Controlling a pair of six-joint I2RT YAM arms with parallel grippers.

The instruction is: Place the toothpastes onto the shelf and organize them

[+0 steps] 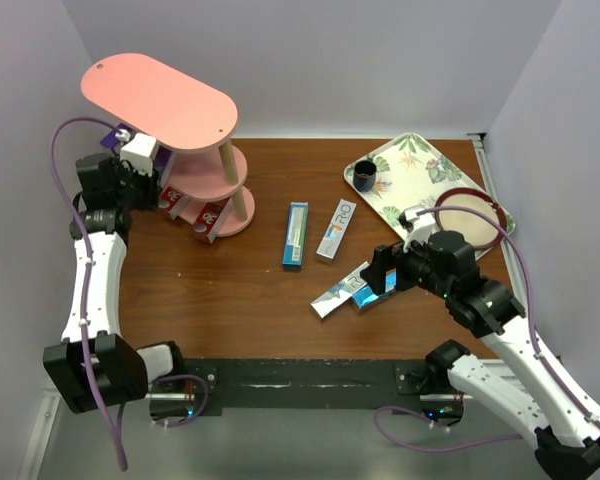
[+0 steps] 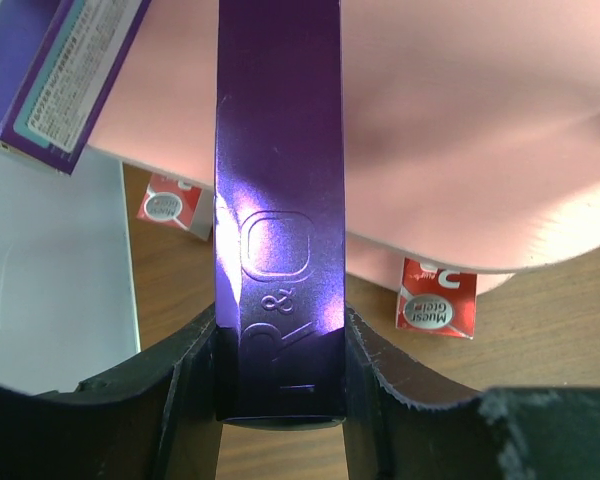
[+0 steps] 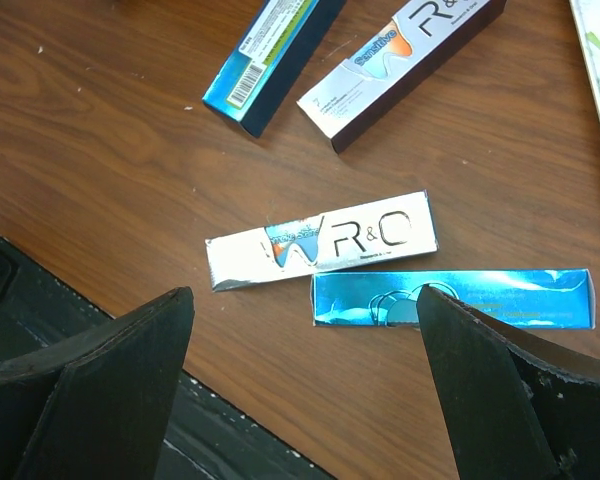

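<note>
The pink shelf point(image 1: 160, 95) stands at the far left, and its board point(image 2: 460, 130) fills the left wrist view. My left gripper point(image 1: 148, 165) point(image 2: 280, 380) is shut on a glossy purple toothpaste carton point(image 2: 280, 200) held against the shelf's left side. Another purple carton point(image 2: 60, 70) lies on a tier. Two red cartons point(image 1: 210, 218) point(image 2: 437, 298) sit at the bottom tier. My right gripper point(image 1: 375, 275) point(image 3: 302, 295) is open high above a silver carton point(image 3: 325, 240) and a blue carton point(image 3: 450, 298). A teal carton point(image 1: 296, 233) and a silver-white carton point(image 1: 335, 228) lie mid-table.
A leaf-patterned tray point(image 1: 420, 170) with a dark cup point(image 1: 366, 177) sits at the back right. A round dish with a dark red rim point(image 1: 470, 220) lies by the right arm. Walls close the left, back and right sides.
</note>
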